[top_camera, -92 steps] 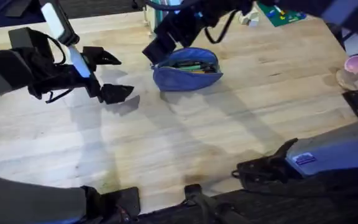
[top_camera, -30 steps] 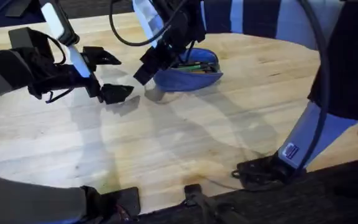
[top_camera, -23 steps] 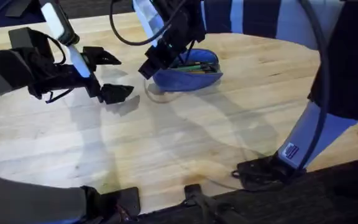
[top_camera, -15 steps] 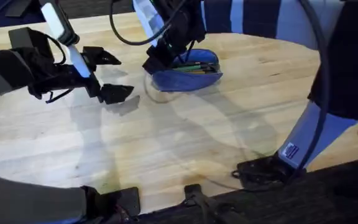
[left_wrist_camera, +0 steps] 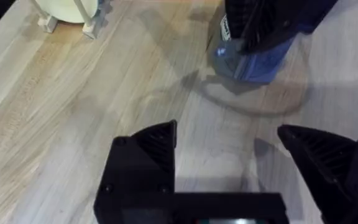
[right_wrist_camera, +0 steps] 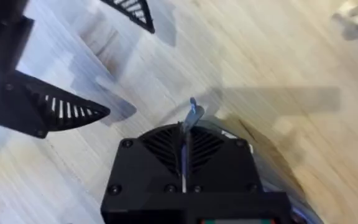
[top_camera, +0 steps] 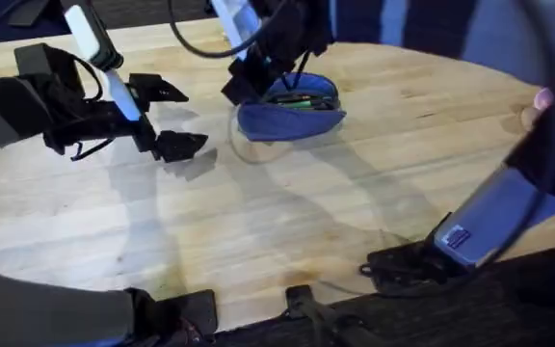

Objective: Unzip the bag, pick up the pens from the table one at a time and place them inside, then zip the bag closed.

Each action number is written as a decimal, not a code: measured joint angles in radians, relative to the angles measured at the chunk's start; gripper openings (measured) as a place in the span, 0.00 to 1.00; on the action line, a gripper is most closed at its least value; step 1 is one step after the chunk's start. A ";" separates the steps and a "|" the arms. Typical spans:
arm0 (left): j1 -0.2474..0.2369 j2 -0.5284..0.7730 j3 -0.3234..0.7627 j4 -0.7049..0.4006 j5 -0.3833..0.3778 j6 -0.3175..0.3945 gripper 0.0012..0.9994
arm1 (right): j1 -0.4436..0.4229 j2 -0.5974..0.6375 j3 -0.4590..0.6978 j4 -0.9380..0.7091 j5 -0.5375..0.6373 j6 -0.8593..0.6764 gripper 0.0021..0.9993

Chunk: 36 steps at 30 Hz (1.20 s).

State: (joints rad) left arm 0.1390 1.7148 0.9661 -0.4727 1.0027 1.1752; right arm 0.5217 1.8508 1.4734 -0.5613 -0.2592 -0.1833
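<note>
With the pens [top_camera: 292, 97] lying inside the open bag [top_camera: 289, 114] on the tabletop [top_camera: 355, 202], the right end effector [right_wrist_camera: 188, 127] pinches the zipper pull at the bag's end (presumably to zip), while the left end effector [top_camera: 167, 116] waits beside it, spread and empty.

One blue bag [top_camera: 289, 114], at least two pens [top_camera: 295, 98] inside it, one table [top_camera: 287, 231], two hands.
</note>
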 joint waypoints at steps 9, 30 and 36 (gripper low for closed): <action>-0.044 0.000 0.000 -0.002 0.000 0.000 0.99 | -0.001 -0.060 0.000 -0.012 0.036 0.000 0.03; -0.219 0.130 0.003 0.365 0.112 -0.139 0.99 | -0.001 -0.060 0.000 -0.014 0.036 0.000 0.03; -0.239 0.156 0.003 0.425 0.171 -0.162 0.99 | -0.001 -0.060 0.000 -0.014 0.036 0.000 0.03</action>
State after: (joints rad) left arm -0.1002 1.8709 0.9695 -0.0474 1.1741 1.0130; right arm 0.5209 1.7912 1.4734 -0.5755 -0.2230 -0.1833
